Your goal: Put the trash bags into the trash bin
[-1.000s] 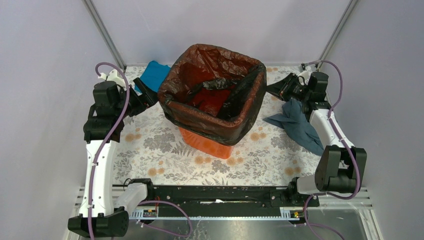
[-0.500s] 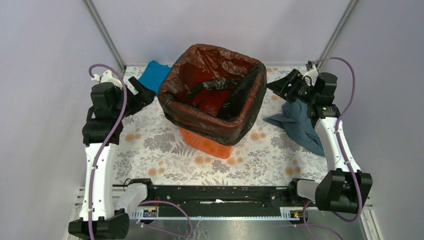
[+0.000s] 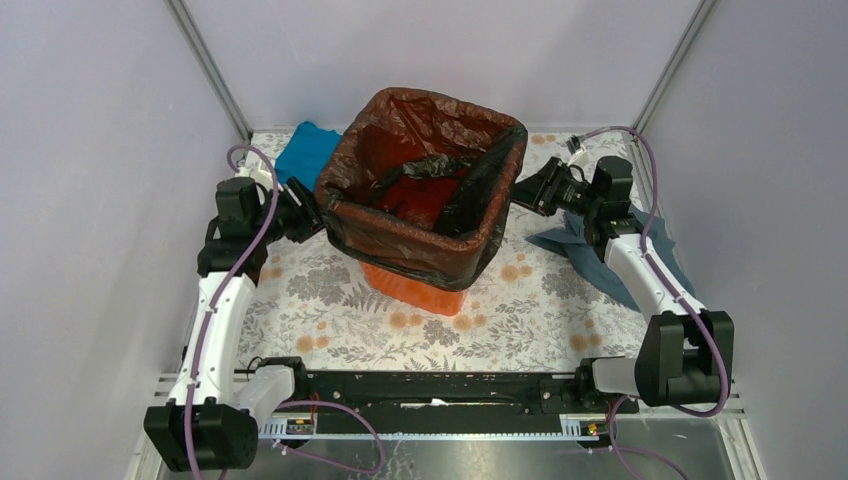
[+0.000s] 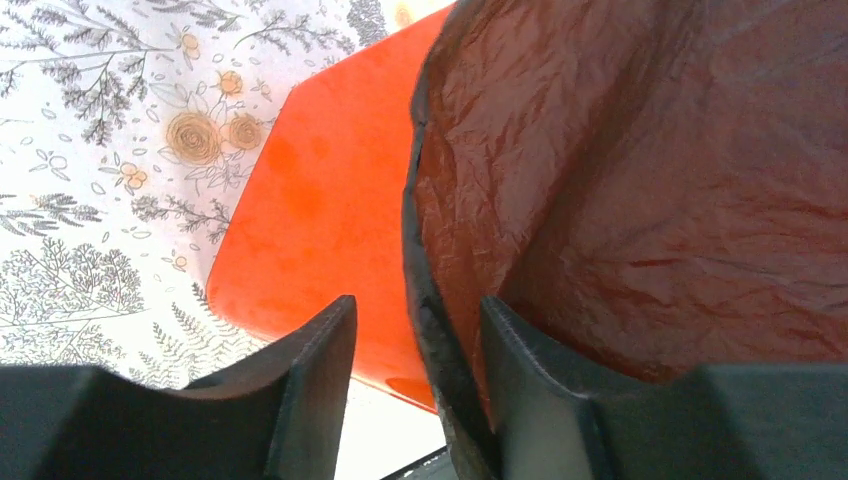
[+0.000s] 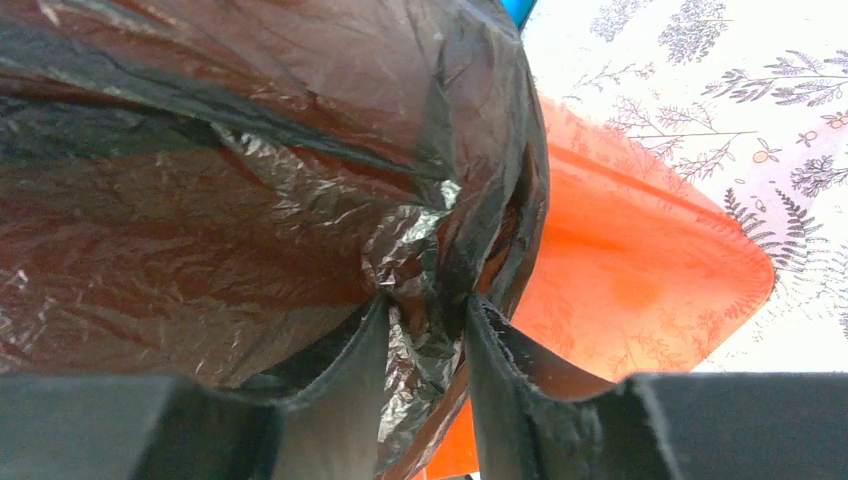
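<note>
The orange trash bin (image 3: 415, 287) stands tilted mid-table. The black trash bag (image 3: 420, 247) lines it, and its film is folded out over the rim. My left gripper (image 3: 305, 215) is at the bin's left wall. In the left wrist view it (image 4: 415, 330) is open around the bag's hem (image 4: 650, 180), beside the orange wall (image 4: 320, 220). My right gripper (image 3: 522, 190) is at the bin's right rim. In the right wrist view it (image 5: 425, 320) is partly open and closing on bunched bag film (image 5: 200, 200), with the bin wall (image 5: 640, 270) behind.
A bright blue cloth (image 3: 305, 150) lies behind the left gripper. A grey-blue cloth (image 3: 600, 258) lies under the right forearm. Metal frame posts (image 3: 210, 70) stand at the back corners. The table has a floral cover (image 3: 330, 300).
Both arms moved inward from the sides to the bin. The right gripper came off the grey-blue cloth's side and is closing on the bag's right edge. The left gripper reached the bag's left hem.
</note>
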### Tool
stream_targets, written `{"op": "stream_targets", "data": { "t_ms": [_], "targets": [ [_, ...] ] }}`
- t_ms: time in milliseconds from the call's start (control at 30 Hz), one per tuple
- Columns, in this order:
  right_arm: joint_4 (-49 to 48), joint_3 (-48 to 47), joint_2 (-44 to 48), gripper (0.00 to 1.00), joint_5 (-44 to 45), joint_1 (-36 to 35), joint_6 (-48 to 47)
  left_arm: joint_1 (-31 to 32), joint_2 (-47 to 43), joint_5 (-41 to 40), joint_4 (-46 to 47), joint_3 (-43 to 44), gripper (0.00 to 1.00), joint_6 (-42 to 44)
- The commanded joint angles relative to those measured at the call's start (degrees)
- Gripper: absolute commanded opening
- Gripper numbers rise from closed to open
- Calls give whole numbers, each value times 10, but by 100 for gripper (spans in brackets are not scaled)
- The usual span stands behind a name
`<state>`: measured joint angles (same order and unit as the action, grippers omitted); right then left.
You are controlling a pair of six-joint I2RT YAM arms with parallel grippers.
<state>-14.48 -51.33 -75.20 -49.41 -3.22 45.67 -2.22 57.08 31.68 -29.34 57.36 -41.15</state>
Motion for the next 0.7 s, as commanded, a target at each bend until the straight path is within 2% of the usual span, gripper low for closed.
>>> {"op": "stream_targets", "data": {
  "t_ms": [0,233,400,533,667],
  "targets": [
    [-53,7,0,36,6,-2,20,0,-27,16,25,-34,50,10],
    [-43,11,-13,13,40,-3,26,0,-25,8,42,-66,31,11],
    [-48,22,-35,4,48,-5,22,0,-25,6,56,-93,22,12],
    [-47,30,-45,5,47,-5,21,0,-27,6,53,-101,18,20],
    [-2,6,-31,15,56,-6,-6,0,-41,-40,14,-76,19,50]
  ]
}}
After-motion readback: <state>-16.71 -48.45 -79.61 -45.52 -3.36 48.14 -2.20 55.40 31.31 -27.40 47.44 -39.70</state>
